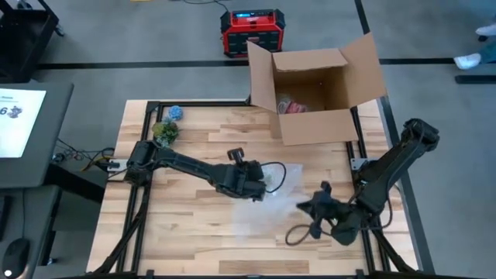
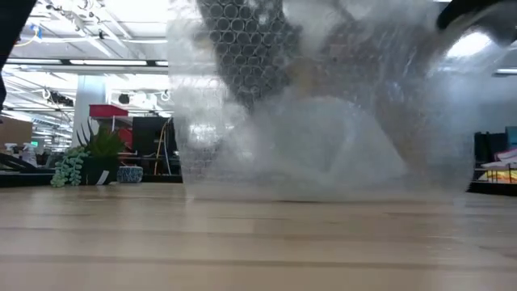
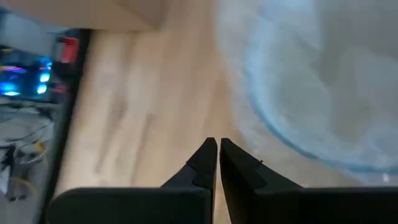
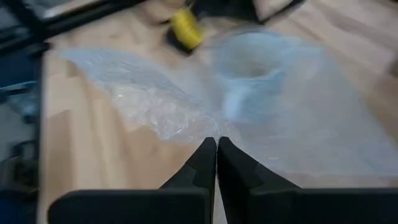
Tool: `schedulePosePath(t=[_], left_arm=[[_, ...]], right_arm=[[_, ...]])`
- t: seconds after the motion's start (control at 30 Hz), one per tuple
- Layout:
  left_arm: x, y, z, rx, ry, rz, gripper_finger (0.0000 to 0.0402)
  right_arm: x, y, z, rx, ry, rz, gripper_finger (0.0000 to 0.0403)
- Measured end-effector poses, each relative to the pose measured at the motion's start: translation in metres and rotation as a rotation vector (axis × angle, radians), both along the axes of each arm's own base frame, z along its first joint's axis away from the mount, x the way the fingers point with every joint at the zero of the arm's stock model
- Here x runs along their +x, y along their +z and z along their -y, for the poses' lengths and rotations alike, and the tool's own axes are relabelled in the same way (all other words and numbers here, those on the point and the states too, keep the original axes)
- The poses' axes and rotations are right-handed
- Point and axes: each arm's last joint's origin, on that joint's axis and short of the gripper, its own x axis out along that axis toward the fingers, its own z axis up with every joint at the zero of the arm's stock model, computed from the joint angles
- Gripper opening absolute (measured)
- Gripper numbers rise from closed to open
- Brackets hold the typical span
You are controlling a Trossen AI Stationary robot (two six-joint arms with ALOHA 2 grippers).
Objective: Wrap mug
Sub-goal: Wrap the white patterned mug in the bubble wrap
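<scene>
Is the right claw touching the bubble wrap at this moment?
Yes. In the right wrist view the right claw, closed, meets the edge of the bubble wrap in the picture.

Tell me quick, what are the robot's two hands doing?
Left hand: shut, holding nothing, beside the bubble wrap.
Right hand: shut, pinching the bubble wrap's edge.

A grey floor (image 1: 155, 46) with dark lines surrounds the wooden desk (image 1: 186, 232). A red device (image 1: 249, 31) sits on the floor beyond an open cardboard box (image 1: 318, 85). Ceiling strip lights (image 2: 113, 61) glow in the low view.
</scene>
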Motion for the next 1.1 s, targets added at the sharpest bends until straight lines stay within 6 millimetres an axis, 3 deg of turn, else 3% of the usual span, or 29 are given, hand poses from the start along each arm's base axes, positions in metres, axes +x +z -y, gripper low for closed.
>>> schedulePosePath(t=[0.2,0.43,0.57,0.67,0.8,0.93,1.1], left_arm=[[0.008,0.001,0.023,-0.051,-0.136,0.079,0.0],[0.008,0.033,0.053,-0.085,-0.199,0.147,0.0],[-0.001,0.047,0.053,-0.08,-0.161,0.117,0.0],[-0.003,0.039,0.035,-0.042,-0.09,0.067,0.0],[-0.001,0.011,0.01,-0.03,-0.044,0.038,0.0],[0.0,-0.015,0.005,-0.088,-0.065,0.068,0.0],[-0.003,-0.03,0.009,-0.115,-0.06,0.096,0.0]], right_arm=[[0.006,-0.001,0.017,-0.04,-0.062,-0.05,0.0],[0.006,0.003,0.026,-0.048,-0.059,-0.071,0.0],[0.009,0.004,0.03,-0.057,-0.061,-0.074,0.0],[0.014,0.005,0.033,-0.057,-0.059,-0.066,0.0],[0.023,0.009,0.038,-0.053,-0.048,-0.039,0.0],[0.033,0.013,0.045,-0.045,-0.025,-0.031,0.0],[0.044,0.024,0.057,-0.045,-0.02,-0.036,0.0]])
